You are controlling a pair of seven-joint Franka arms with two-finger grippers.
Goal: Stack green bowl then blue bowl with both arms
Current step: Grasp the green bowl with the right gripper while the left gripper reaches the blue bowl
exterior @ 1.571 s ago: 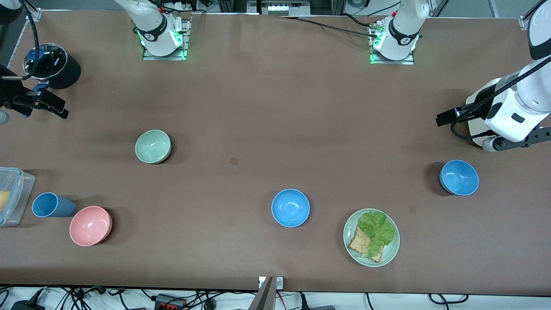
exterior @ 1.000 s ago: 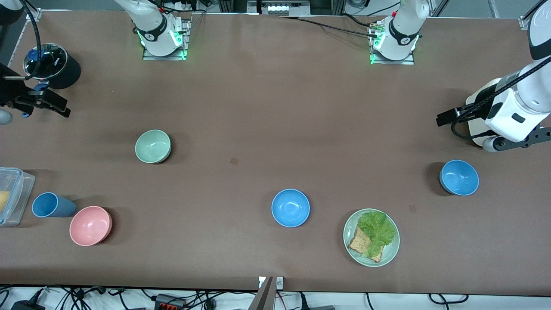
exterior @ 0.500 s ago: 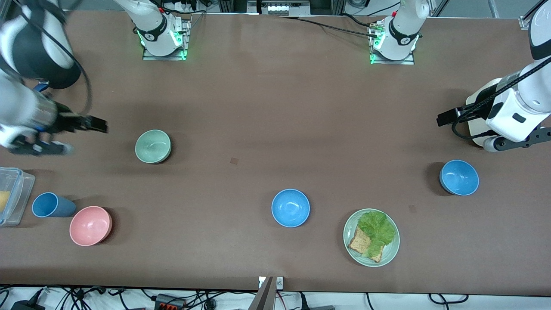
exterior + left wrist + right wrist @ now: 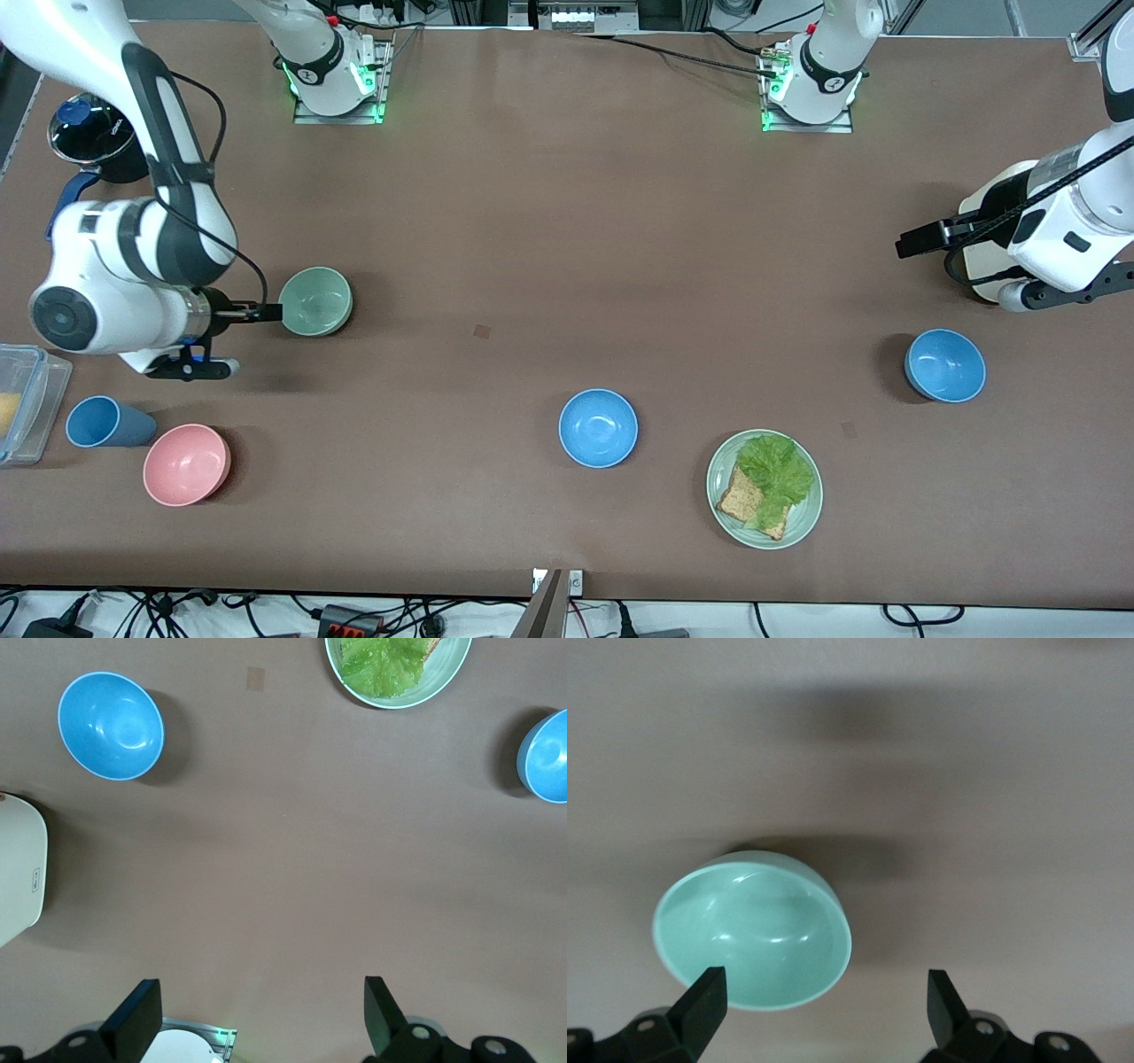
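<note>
Front view: the right end effector [image 4: 266, 312] hangs just beside the green bowl [image 4: 315, 301], which sits on the brown counter [image 4: 549, 221] toward the right arm's end. One blue bowl [image 4: 598, 428] rests mid-counter beside a green plate [image 4: 765, 489] of lettuce and toast; a second blue bowl [image 4: 945, 365] lies toward the left arm's end, near the left end effector [image 4: 912, 241], which waits above the counter. A pink bowl [image 4: 186, 464] and a blue cup [image 4: 104, 422] sit nearer the camera than the green bowl.

Left wrist view: its fingers [image 4: 140, 1014] stand wide apart, holding nothing, over bare counter.

Right wrist view: fingers [image 4: 705, 999] spread apart, empty, one over the green bowl's rim.
</note>
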